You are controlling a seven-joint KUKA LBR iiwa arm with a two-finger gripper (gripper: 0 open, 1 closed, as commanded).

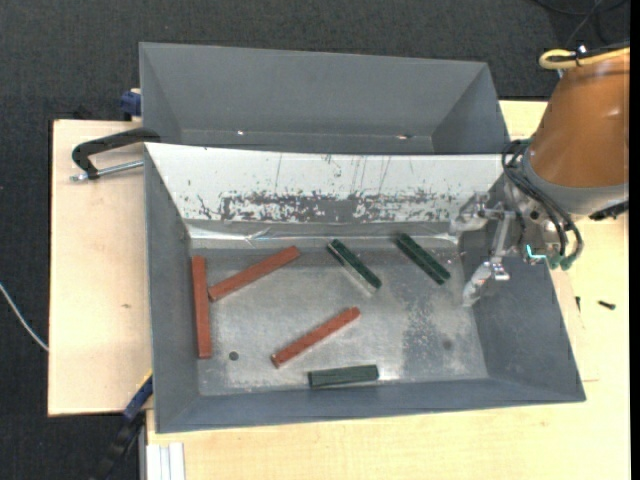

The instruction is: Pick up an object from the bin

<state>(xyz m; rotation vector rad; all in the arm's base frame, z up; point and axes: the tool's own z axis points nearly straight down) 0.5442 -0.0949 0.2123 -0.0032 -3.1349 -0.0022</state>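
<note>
**Operator:** What am I looking at, biggest first?

**Spotter:** You have the grey bin (320, 98) across the middle of the frame, with its scratched back wall toward the top. Your arm (585, 118) reaches in from the right edge under its orange cover, upper right.

**Operator:** And the gripper?

**Spotter:** Your gripper (484, 268) hangs at the bin's right side, low over the foot of the right-hand slope. You cannot tell from here whether it is spread or pressed together.

**Operator:** What lies on the floor?

**Spotter:** Three red bars first.
- The upright red bar (202, 308) runs along the left wall.
- The leaning red bar (253, 273) has its lower end just beside that one and rises to the right.
- The middle red bar (316, 336) lies tilted near the centre of the frame.

Then come the shorter green ones.
- The front green bar (343, 375) lies flat at lower centre.
- The second green bar (353, 264) slants below the back wall.

**Operator:** Which is closest to the gripper?

**Spotter:** The slanted green bar (422, 256). It lies just left of your gripper, near it but apart.
</note>
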